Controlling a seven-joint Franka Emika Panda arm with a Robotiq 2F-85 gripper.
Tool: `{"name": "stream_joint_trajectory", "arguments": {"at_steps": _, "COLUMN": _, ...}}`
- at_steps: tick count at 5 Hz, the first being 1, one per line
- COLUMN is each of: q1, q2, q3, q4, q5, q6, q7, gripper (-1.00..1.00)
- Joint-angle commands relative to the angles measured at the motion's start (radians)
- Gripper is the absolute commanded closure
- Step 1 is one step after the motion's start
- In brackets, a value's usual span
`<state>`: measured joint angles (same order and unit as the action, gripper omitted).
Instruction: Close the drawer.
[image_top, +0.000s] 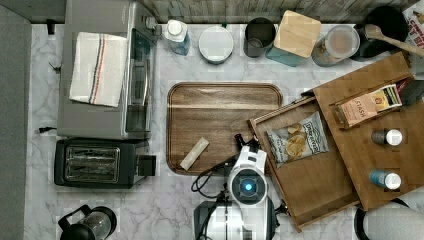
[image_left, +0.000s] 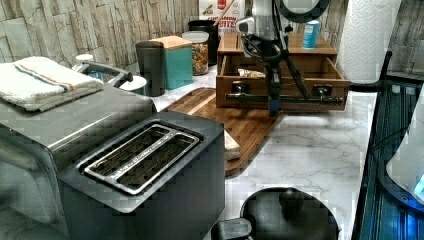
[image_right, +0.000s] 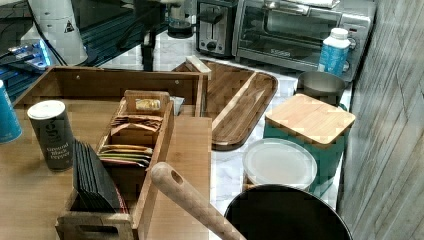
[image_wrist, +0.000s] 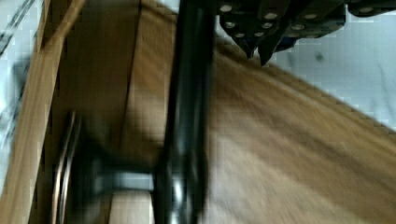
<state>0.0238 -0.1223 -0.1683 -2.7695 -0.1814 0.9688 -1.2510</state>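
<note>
A white marble countertop (image_top: 190, 205) runs up to a grey plank wall (image_left: 65, 25). The drawer (image_top: 310, 185) stands pulled out from under the wooden shelf top (image_top: 395, 120), a bag of chips (image_top: 297, 139) lying inside it. In the left view the gripper (image_left: 273, 102) hangs straight down, touching or just in front of the drawer's black bar handle (image_left: 287, 99), over the far right corner of the wooden serving tray (image_top: 220, 105). The wrist view shows the fingertips (image_wrist: 254, 46) drawn close together, nothing between them, just beside the handle bar, tray wood beneath. A small wrapped bar (image_top: 194, 153) lies on the tray, near the gripper at the top view's left. Beyond the tray, well away from the gripper, sit a toaster oven (image_top: 107, 70) topped by a folded towel (image_top: 97, 67) and a black toaster (image_top: 97, 162). The right view reads the shelf top's goods: a tea box (image_right: 132, 150) and a ground pepper tin (image_right: 51, 134).
</note>
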Motion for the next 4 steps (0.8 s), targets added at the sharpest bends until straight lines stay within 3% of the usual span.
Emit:
{"name": "stream_joint_trajectory", "arguments": {"at_steps": 1, "q1": -0.088, "q2": -0.067, "q3": -0.075, "q4": 0.089, "q5": -0.012, "q6": -0.202, "q7": -0.104, "gripper": 1.00}}
{"name": "stream_joint_trajectory", "arguments": {"at_steps": 2, "q1": -0.114, "q2": -0.059, "q3": -0.100, "q4": 0.134, "q5": 0.000, "q6": -0.231, "q7": -0.199, "gripper": 1.00}}
{"name": "stream_joint_trajectory", "arguments": {"at_steps": 4, "q1": -0.131, "q2": -0.092, "q3": -0.100, "q4": 0.114, "q5": 0.119, "q6": -0.200, "q7": -0.305, "gripper": 1.00}}
